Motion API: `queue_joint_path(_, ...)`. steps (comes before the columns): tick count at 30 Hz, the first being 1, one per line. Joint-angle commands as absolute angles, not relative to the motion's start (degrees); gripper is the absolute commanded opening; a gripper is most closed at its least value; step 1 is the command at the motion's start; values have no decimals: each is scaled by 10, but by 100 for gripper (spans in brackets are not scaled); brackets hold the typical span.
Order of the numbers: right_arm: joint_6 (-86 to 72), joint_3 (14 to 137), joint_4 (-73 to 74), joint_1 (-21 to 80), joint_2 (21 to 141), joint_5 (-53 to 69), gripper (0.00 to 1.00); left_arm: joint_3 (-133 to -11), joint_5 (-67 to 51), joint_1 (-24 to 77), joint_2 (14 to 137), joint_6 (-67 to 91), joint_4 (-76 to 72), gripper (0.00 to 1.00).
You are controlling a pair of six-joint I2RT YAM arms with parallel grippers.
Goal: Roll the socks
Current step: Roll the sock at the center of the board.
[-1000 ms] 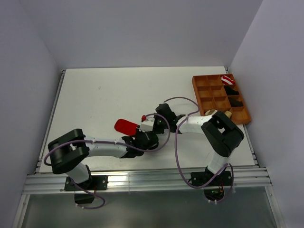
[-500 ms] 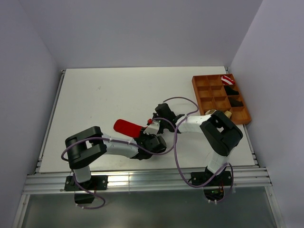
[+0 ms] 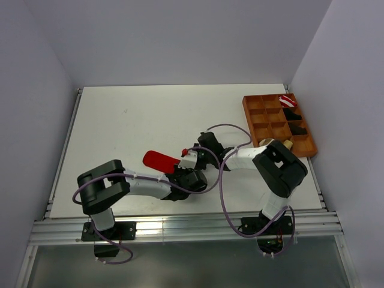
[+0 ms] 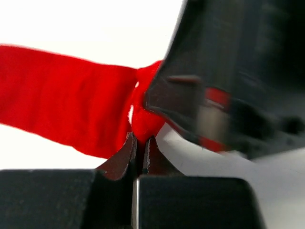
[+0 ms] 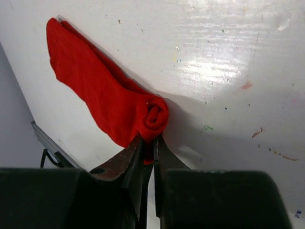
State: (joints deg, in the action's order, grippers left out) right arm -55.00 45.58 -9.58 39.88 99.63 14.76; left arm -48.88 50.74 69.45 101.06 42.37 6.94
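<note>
The red sock [image 3: 159, 159] lies flat on the white table near the middle, its right end rolled into a small coil [image 5: 156, 114]. My right gripper [image 5: 148, 139] is shut on that rolled end. My left gripper [image 4: 139, 141] is shut on the same bunched end of the red sock [image 4: 66, 112] from the near side, close against the right gripper's black body [image 4: 238, 71]. In the top view both grippers meet at the sock's right end [image 3: 191, 157]. The mustard-yellow sock is partly in view in the tray, beside the right arm.
An orange compartment tray [image 3: 258, 114] stands at the right of the table, with a red-and-white striped bundle [image 3: 287, 100] and black bundles [image 3: 296, 128] in its right column. Purple cables [image 3: 225, 180] loop over the table by the arms.
The left arm has swung its elbow in and brought its gripper onto the sock's right end. The free part of the sock has barely moved. The right gripper has stayed on the rolled end.
</note>
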Motion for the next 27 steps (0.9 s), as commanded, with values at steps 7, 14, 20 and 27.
queue_joint_path(7,-569,378,-235,390,907,134,50,-378,224,592,886,442,-44,0)
queue_joint_path(14,-572,340,-287,390,888,121,65,-340,61,506,869,476,-97,0)
queue_joint_path(20,-589,327,-329,391,919,129,65,-311,-46,445,869,530,-138,0)
queue_joint_path(27,-595,313,-363,391,955,127,64,-293,-114,398,883,564,-178,0)
